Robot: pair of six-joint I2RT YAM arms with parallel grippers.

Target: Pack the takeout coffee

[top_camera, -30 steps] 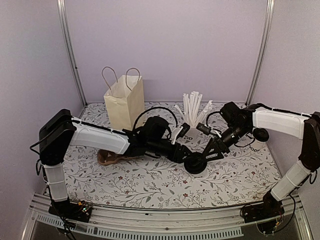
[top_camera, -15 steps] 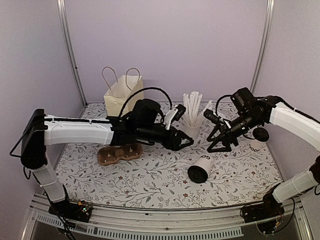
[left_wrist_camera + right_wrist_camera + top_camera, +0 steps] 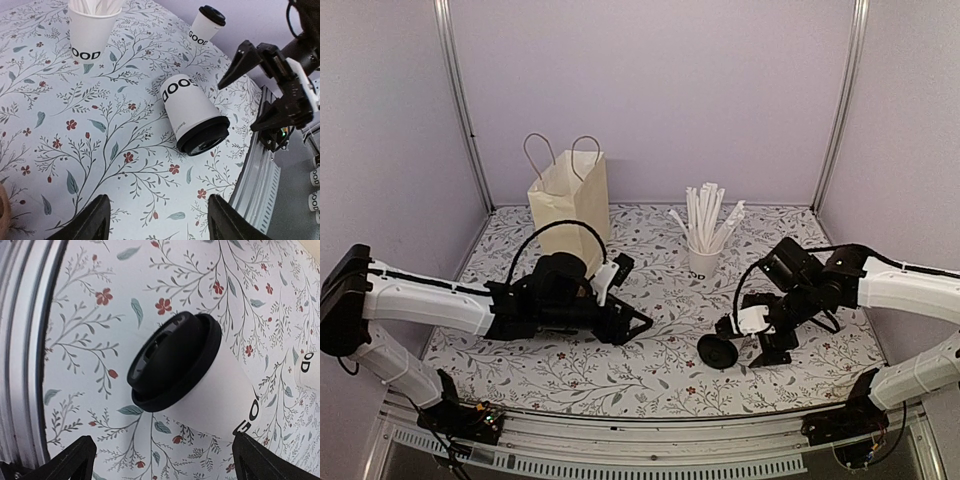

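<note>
Right of and nearer the arm bases than the white paper cup bristling with long white straws [image 3: 92, 37], the takeout coffee [image 3: 192, 110], a wide white paper cup with dark block lettering, was seen lying on its side on the floral-printed tablecloth [image 3: 620, 370]. Its black round plastic lid [image 3: 205, 140] was on and turned away from the straw cup, toward the table's near edge.

Right gripper [image 3: 167, 460]: noted just beside the toppled cup, on the side away from the straw cup. Jaws were spread wide and aimed at the lid end. No contact with the cup was seen and nothing was held.

Left gripper [image 3: 156, 215]: noted left of the straw cup and nearer the bases, well apart from the toppled cup. Jaws were parted, with only bare cloth between them.

A second white paper cup with a black lid [image 3: 205, 27], lettered "GOOD", was recorded standing upright to the right of the straw cup. A cream paper bag with twine handles [image 3: 570, 205] was recorded upright, left of the straw cup, by the back wall.
</note>
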